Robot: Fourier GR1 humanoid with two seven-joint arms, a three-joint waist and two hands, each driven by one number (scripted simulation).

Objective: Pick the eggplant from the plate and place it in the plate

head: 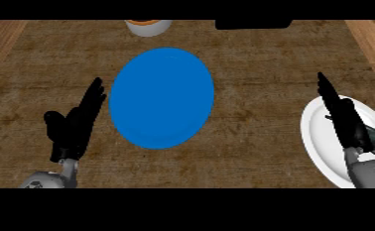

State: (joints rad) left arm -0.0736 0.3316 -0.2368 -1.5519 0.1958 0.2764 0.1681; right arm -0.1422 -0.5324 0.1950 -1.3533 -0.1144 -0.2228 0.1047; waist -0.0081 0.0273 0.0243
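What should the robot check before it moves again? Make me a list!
1. Blue plate in full view with nothing on it: ok.
2. Eggplant in sight: ok. Part of it shows, and the right hand hides part of the white plate.
3. Right hand over the white plate: ok.
4. Right hand open, fingers straight: ok.
5. Left hand open beside the blue plate, holding nothing: ok.
6. Cup at the far edge, apart from the blue plate: ok.
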